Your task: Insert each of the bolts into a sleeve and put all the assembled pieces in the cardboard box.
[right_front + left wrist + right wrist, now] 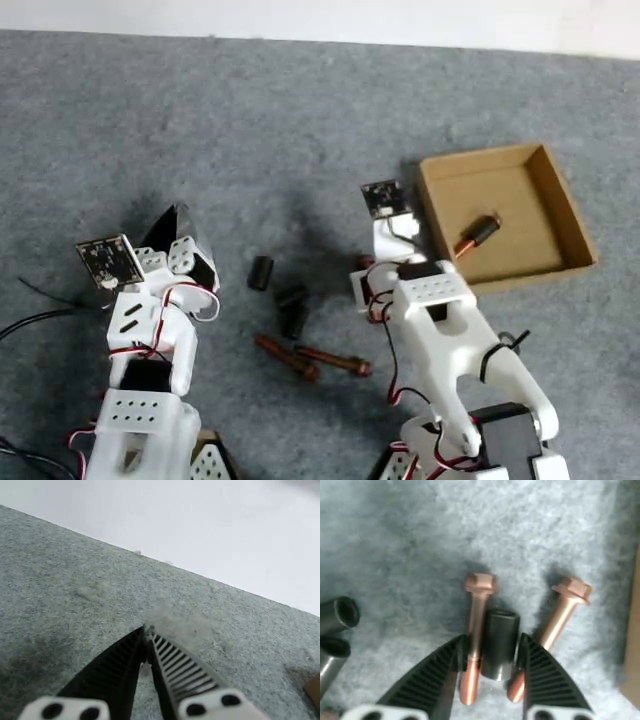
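Two bolts [477,630] flank a black sleeve [500,642] on the grey mat [300,120], and my right gripper [491,649] stands partly open, fingers [445,675] straddling that sleeve and one bolt's shank. Farther off to the left, my left gripper [148,632] is pinched shut above the mat; far right, the cardboard box [505,195] holds one assembled piece [477,235]

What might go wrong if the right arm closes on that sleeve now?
1. The right tool stands open around both the sleeve and a bolt, so closing may pinch the two together or kick the sleeve out.
2. The second bolt lies slanted beneath the other finger, so it might get nudged and roll.
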